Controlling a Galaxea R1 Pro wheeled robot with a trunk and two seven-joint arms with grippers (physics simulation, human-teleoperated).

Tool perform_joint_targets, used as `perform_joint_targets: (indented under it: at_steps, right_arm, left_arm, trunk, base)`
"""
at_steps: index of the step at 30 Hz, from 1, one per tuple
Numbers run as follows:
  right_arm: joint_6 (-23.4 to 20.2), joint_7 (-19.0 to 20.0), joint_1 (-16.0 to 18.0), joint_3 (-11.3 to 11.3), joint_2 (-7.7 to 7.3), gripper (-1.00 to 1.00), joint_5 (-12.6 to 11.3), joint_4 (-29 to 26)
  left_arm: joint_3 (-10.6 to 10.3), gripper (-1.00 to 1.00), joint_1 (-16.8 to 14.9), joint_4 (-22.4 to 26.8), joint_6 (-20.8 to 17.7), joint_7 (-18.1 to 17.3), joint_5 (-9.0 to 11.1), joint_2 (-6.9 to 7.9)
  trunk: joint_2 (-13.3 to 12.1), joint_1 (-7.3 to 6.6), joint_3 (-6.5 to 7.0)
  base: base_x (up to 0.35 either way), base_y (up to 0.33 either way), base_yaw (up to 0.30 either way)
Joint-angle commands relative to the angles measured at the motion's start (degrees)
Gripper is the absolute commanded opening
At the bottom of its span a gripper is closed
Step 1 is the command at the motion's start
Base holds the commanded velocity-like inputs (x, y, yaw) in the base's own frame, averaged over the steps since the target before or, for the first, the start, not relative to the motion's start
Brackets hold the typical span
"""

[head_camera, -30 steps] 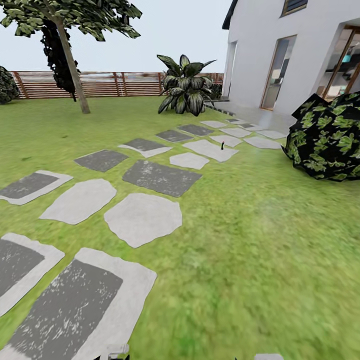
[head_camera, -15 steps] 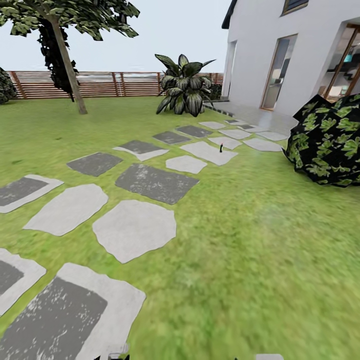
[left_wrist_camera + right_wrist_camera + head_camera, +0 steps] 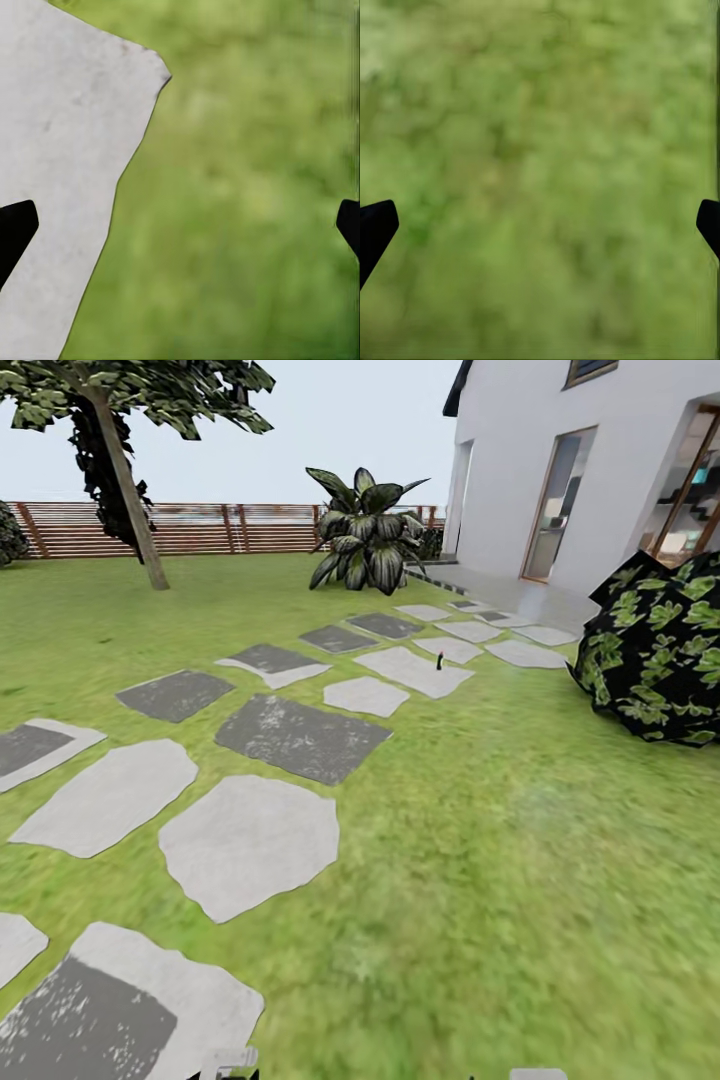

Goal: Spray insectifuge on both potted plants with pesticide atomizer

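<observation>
Left gripper [image 3: 180,225]: the two black fingertips sit at opposite edges of the left wrist view, so the jaws stand wide apart and hold nothing. Below them lies the edge of a pale grey paving stone [image 3: 60,172], under one fingertip, with lawn [image 3: 240,187] under the gap and the other fingertip.

Right gripper [image 3: 540,225]: jaws likewise wide apart and empty, with plain grass beneath the whole gap.

Head view: a path of grey stepping stones [image 3: 250,840] runs across the lawn toward a white house [image 3: 560,470] with glazed doors. A small dark upright object [image 3: 439,660] stands on a far stone of that path, well ahead of both sets of jaws; it is too small to tell with certainty, though its slim dark form fits the spray bottle. Beyond it grows a large striped broad-leaved plant [image 3: 368,535] without a visible pot. A dark bush with green leaves [image 3: 655,650] sits ahead near the house, on the right gripper's side. A tree [image 3: 120,470] and a brown slatted fence [image 3: 200,528] close the far side of the lawn.
</observation>
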State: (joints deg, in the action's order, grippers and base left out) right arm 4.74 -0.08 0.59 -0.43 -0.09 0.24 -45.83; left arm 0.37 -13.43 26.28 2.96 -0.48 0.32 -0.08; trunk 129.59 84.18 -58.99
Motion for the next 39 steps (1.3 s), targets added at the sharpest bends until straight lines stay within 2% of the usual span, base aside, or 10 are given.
perform_joint_targets:
  at_steps: [1,12,20,34,39]
  right_arm:
    - [0.2,0.0,0.0,0.0,0.00,1.00,0.0,0.0]
    - [0.2,0.0,0.0,0.0,0.00,1.00,-0.2,0.0]
    - [0.2,0.0,0.0,0.1,0.00,1.00,-0.2,0.0]
    - [0.2,0.2,0.0,0.2,-0.19,1.00,0.0,0.0]
    - [0.2,0.2,0.0,0.1,-0.12,1.00,0.0,0.0]
  left_arm:
    - [0.0,1.00,0.0,0.0,0.2,0.0,0.0,-0.01]
    - [0.0,1.00,0.0,0.0,0.2,-0.1,0.0,-0.01]
    - [0.0,1.00,0.0,0.0,0.2,-0.2,0.0,-0.01]
    - [0.0,1.00,0.0,0.0,0.2,-0.1,-0.1,-0.01]
    - [0.0,1.00,0.0,0.0,0.2,0.0,-0.1,-0.01]
  trunk:
    - [0.0,0.02,-0.04]
    - [0.0,0.02,-0.04]
    - [0.0,0.02,0.14]
    - [0.0,0.02,0.17]
    - [-2.0,-1.07,1.07]
  base:
    - [0.334,-0.144,0.000]
    - [0.334,-0.142,-0.003]
    - [0.315,-0.041,-0.113]
    - [0.020,0.000,-0.009]
    - [0.000,0.000,0.000]
